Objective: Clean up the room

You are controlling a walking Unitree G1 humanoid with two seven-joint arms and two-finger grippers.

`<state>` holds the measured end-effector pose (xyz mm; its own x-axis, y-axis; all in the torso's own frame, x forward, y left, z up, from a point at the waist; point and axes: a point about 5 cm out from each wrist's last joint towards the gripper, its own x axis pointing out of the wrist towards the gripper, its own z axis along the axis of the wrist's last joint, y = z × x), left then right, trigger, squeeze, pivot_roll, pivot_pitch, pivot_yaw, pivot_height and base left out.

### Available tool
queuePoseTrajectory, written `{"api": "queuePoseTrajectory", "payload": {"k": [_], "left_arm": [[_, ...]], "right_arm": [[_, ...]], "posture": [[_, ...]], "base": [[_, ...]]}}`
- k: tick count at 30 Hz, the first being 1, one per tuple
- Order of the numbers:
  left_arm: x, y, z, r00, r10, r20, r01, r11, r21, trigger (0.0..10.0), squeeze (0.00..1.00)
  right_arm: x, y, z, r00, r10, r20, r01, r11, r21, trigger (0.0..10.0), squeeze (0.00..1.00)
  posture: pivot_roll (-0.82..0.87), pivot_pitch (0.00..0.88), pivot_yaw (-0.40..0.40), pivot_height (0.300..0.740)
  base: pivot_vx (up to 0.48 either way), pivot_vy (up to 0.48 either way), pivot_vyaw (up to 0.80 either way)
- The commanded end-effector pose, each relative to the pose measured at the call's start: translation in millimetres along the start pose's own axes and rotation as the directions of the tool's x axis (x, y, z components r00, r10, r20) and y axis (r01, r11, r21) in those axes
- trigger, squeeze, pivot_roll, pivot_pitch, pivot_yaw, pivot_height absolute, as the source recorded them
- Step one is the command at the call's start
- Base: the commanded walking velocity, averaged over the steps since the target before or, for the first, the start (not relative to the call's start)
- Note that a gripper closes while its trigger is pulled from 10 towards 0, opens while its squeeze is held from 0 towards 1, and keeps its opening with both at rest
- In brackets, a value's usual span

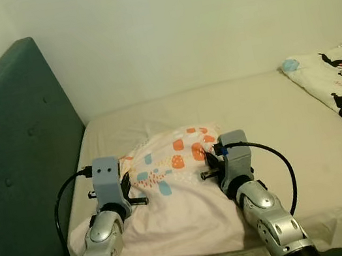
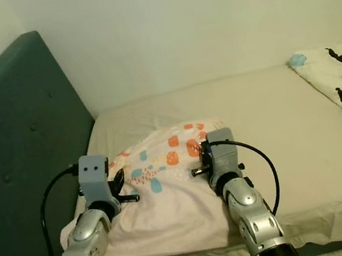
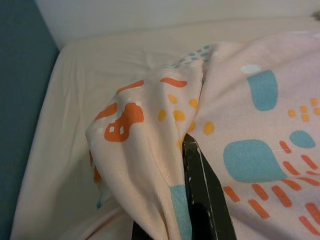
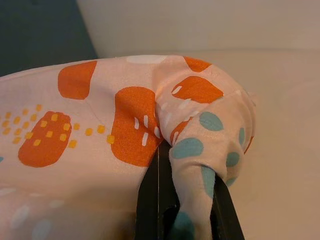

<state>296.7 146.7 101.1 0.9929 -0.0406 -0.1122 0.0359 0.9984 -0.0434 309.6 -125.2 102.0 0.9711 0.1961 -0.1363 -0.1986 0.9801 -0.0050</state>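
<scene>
Pink patterned pillow [image 1: 169,194] on the bed [image 1: 268,117] is pinched at both upper corners, by left gripper [image 3: 192,165] and right gripper [image 4: 172,185].

The head's two eye views look forward and down from above onto the bed [image 1: 276,122] near its headboard [image 1: 24,160], sharing nearly the same scene. Each wrist view looks from very close along its fingers at the patterned pillow [image 1: 175,187], with the wall behind.

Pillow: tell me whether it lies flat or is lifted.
Partly lifted. The pillow has its far corners bunched and raised in the left gripper and right gripper, while its near edge rests on the bed.
</scene>
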Motion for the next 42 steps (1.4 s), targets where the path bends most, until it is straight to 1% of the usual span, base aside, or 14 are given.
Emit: {"api": "queuePoseTrajectory", "payload": {"k": [1, 8, 11, 14, 24, 30, 34, 42], "left_arm": [[-4.7, 20.0, 7.2, 0.994, 0.101, 0.047, -0.102, 0.994, 0.024, 10.0, 0.0], [-9.9, 22.1, 3.3, 0.993, 0.106, 0.048, -0.107, 0.994, 0.008, 10.0, 0.0], [-10.2, 22.2, 2.9, 0.993, 0.106, 0.048, -0.106, 0.994, 0.008, 10.0, 0.0], [-9.9, 20.5, 4.0, 0.994, 0.1, 0.053, -0.1, 0.995, -0.011, 10.0, 0.0], [-9.1, 18.3, 4.6, 0.994, 0.085, 0.064, -0.086, 0.996, 0.008, 10.0, 0.0], [-10.3, 16.0, 3.1, 0.995, 0.064, 0.072, -0.064, 0.998, -0.002, 10.0, 0.0], [-10.0, 14.4, 2.5, 0.996, 0.048, 0.079, -0.049, 0.999, 0.014, 10.0, 0.0], [-8.6, 12.4, 2.3, 0.996, 0.04, 0.08, -0.04, 0.999, 0.004, 10.0, 0.0]], "right_arm": [[-2.7, -13.8, 1.4, 0.998, -0.057, 0.016, 0.057, 0.998, -0.009, 10.0, 0.0], [-2.4, -13.8, -1.3, 0.999, -0.05, 0.009, 0.05, 0.999, -0.014, 10.0, 0.0], [-2.5, -13.7, -1.6, 0.999, -0.05, 0.009, 0.05, 0.999, -0.013, 10.0, 0.0], [-3.1, -13.4, -3.2, 0.999, -0.048, 0.002, 0.048, 0.999, -0.012, 10.0, 0.0], [-6.6, -11.0, -8.6, 0.999, -0.052, -0.009, 0.052, 0.999, -0.004, 10.0, 0.0], [-9.2, -8.6, -11.5, 0.999, -0.047, -0.009, 0.047, 0.999, -0.008, 10.0, 0.0], [-9.4, -8.6, -12.2, 0.999, -0.046, -0.007, 0.046, 0.999, -0.015, 10.0, 0.0], [-9.2, -9.3, -11.6, 0.999, -0.049, 0.002, 0.049, 0.999, -0.019, 10.0, 0.0]], "posture": [[-0.1, 0.047, 0.007, 0.74], [-0.1, 0.023, -0.006, 0.74], [-0.1, 0.023, -0.006, 0.74], [-0.1, 0.012, -0.007, 0.74], [-0.11, 0.0, -0.005, 0.74], [-0.11, 0.0, -0.005, 0.74], [-0.12, 0.0, -0.003, 0.74], [-0.12, 0.0, -0.002, 0.74]], "base": [[0.0, 0.0, 0.0], [0.0, 0.0, 0.0], [0.0, 0.0, 0.0], [0.0, 0.0, 0.0], [0.0, 0.0, 0.0], [0.0, 0.0, 0.0], [0.0, 0.0, 0.0], [0.0, 0.0, 0.0]]}}
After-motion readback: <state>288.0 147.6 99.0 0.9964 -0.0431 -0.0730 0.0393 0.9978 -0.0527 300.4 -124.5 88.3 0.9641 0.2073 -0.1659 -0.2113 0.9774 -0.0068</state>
